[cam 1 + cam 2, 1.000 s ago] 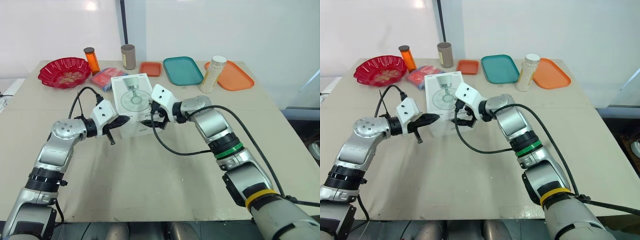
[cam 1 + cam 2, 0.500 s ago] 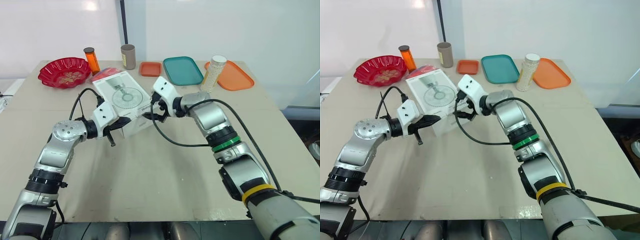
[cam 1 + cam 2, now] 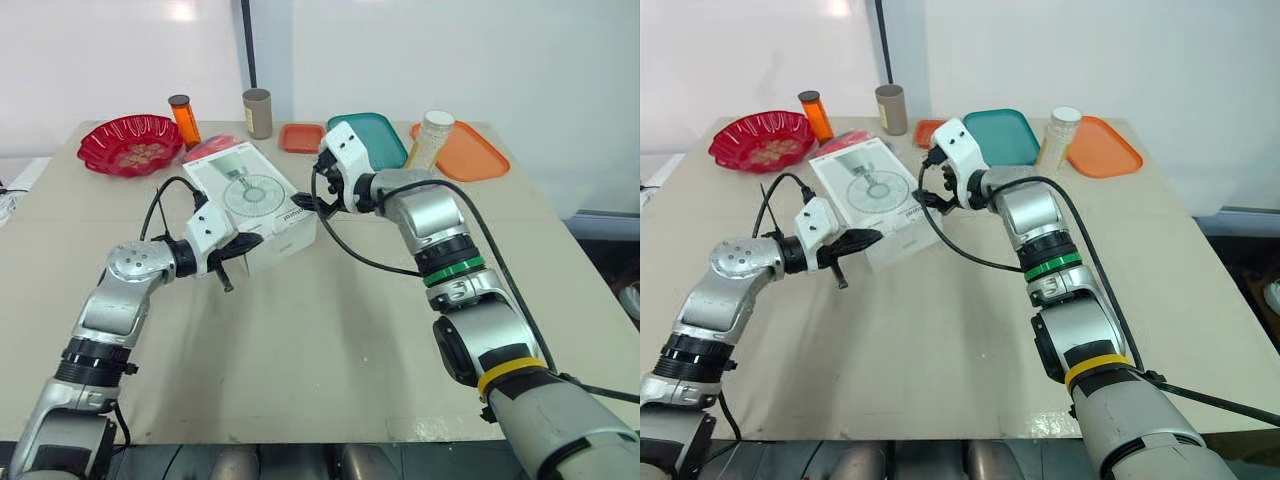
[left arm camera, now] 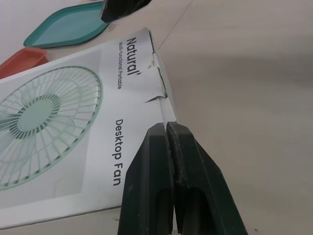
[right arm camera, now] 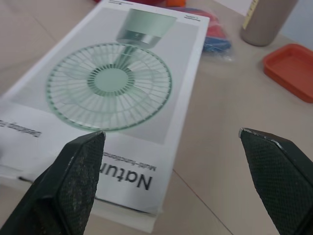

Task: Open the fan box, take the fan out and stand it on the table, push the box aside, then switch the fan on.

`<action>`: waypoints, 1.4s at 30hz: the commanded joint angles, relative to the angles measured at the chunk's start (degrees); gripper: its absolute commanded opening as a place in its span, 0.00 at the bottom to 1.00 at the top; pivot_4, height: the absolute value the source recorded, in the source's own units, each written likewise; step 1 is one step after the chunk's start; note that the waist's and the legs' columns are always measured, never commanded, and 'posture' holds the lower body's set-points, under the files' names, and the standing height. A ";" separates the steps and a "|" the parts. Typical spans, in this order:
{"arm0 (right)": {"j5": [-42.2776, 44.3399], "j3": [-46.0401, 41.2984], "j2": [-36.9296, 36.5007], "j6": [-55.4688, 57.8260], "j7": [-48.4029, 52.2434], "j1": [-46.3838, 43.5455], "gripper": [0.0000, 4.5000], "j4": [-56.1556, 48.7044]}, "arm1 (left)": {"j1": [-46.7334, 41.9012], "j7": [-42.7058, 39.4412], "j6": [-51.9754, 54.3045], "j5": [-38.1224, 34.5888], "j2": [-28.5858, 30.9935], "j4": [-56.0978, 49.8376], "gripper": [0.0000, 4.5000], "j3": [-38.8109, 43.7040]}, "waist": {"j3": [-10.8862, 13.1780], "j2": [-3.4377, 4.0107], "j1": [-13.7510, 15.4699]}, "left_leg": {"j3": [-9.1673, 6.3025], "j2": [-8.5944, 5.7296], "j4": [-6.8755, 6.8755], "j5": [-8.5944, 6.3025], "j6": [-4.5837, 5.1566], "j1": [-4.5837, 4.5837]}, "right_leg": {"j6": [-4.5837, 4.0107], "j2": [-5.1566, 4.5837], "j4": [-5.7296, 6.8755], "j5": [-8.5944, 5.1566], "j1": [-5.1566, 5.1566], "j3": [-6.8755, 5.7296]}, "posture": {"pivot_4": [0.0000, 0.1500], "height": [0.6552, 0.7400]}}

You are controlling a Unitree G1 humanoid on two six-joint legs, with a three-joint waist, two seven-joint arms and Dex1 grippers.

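Lying flat on the table [image 3: 300, 340], left of its middle, the fan box [image 3: 250, 200] is seen with its printed fan picture facing up. Its long axis is set on a diagonal, running from the far left toward the near right. The base of the pictured fan points to the far-left end, and the lettering is carried at the near-right end. The far-left corner of the box is laid over a red and blue packet [image 3: 203, 150]. At the near corner, the left gripper [image 3: 243, 242] is held with its fingers [image 4: 166, 147] pressed together, tips against the box edge at a flap seam; whether a flap is pinched between them cannot be told. By the near-right end, the right gripper [image 3: 308, 203] is held with its jaws spread wide, and nothing is grasped by it. Along the far side of the table are set a red bowl [image 3: 128, 145], an orange bottle [image 3: 183, 120], a brown canister [image 3: 257, 113], a small orange tray [image 3: 301, 137], a teal tray [image 3: 388, 140], a white-capped jar [image 3: 430, 147] and a larger orange tray [image 3: 475, 157].
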 commanded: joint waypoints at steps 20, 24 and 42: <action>-0.26 -7.36 -0.41 -11.66 -7.22 -4.10 0.00 18.32 | 8.57 9.95 6.58 -9.01 4.44 -4.75 0.71 19.74 | 0.03 0.02 -0.28 | 0.04 -0.03 -0.07 0.02 -0.03 -0.25 | 0.00 -0.11 0.02 0.00 -0.34 0.01 | 1.00 1.00; -3.00 -5.21 1.54 -14.71 -8.38 -3.52 0.00 22.93 | 11.11 13.72 5.83 -4.03 3.56 -2.82 0.99 16.13 | 0.03 0.02 -0.29 | 0.07 -0.04 -0.07 0.02 -0.04 -0.22 | -0.01 -0.10 0.04 0.01 -0.33 0.04 | 1.00 1.00; -2.03 -2.79 5.96 -21.99 7.19 3.46 0.00 13.42 | 2.73 18.10 1.25 1.76 -6.29 5.18 0.99 6.82 | 0.02 0.00 0.02 | 0.09 -0.09 -0.11 0.06 -0.10 -0.26 | 0.00 -0.18 0.05 0.01 -0.37 0.01 | 1.00 1.00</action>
